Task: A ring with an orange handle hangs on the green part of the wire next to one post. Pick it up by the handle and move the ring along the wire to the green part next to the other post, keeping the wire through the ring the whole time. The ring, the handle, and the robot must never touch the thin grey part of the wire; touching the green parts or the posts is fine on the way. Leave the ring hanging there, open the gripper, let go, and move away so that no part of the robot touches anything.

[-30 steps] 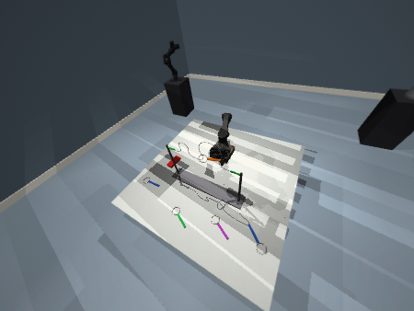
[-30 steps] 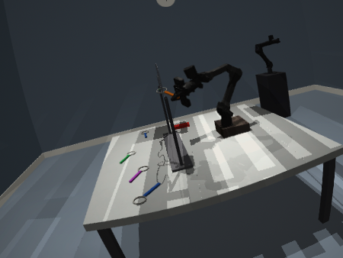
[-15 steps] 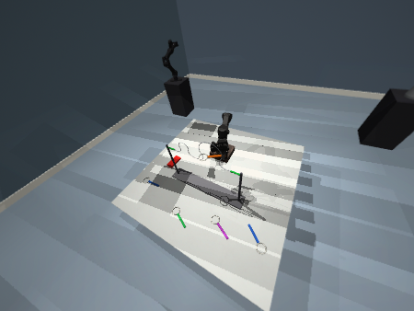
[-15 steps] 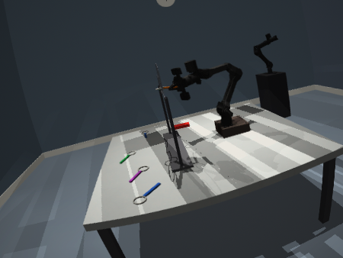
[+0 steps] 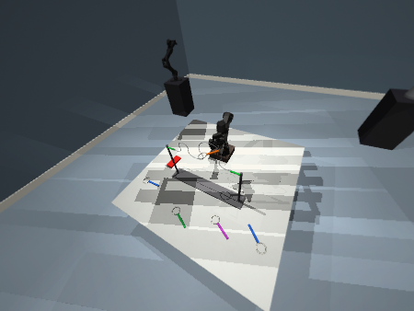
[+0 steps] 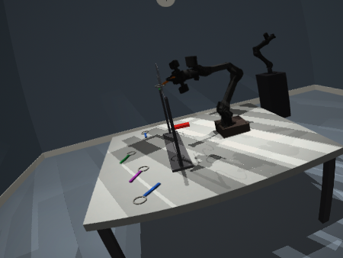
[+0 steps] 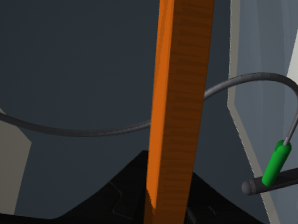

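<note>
Jaws clamped nearly shut on the orange handle (image 7: 178,90), held high over the worktop (image 6: 267,153) partway along the thin grey wire (image 7: 80,129), ring out of the wrist view, green wire end (image 7: 276,163) lower right beside a post.

posts (image 5: 240,186): 2 | green wire ends (image 5: 235,173): 2 | spare rings on table: 4 – blue-handled (image 5: 254,235) 2, green-handled (image 5: 179,217) 1, purple-handled (image 5: 221,226) 1 | red block (image 5: 173,161): 1 | orange-handled ring (image 5: 212,152): 1, between fingers
</note>
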`<state>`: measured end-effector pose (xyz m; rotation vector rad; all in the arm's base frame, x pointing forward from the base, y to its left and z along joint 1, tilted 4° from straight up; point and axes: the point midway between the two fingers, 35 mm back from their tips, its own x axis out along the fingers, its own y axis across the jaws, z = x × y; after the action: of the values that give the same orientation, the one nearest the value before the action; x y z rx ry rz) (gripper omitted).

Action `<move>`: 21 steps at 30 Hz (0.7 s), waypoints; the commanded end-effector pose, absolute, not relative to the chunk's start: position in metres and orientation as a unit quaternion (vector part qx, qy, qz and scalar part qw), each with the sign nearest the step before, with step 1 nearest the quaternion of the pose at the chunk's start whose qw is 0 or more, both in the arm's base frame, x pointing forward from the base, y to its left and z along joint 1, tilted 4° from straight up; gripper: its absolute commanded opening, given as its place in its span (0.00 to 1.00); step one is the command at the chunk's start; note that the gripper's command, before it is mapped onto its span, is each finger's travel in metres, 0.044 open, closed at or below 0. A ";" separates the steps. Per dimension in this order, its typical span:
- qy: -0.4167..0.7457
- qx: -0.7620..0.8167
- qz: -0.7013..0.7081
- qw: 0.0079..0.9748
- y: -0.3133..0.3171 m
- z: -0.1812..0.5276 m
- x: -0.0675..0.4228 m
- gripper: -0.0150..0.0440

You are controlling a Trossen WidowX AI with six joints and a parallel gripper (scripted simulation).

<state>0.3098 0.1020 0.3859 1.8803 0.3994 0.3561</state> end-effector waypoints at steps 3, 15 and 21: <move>0.160 0.821 0.163 0.523 0.095 0.403 0.309 0.00; 0.159 0.825 0.165 0.516 0.087 0.415 0.309 0.00; 0.163 0.815 0.161 0.533 0.086 0.416 0.309 0.00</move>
<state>0.3090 0.0870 0.4135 1.9680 0.3858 0.3848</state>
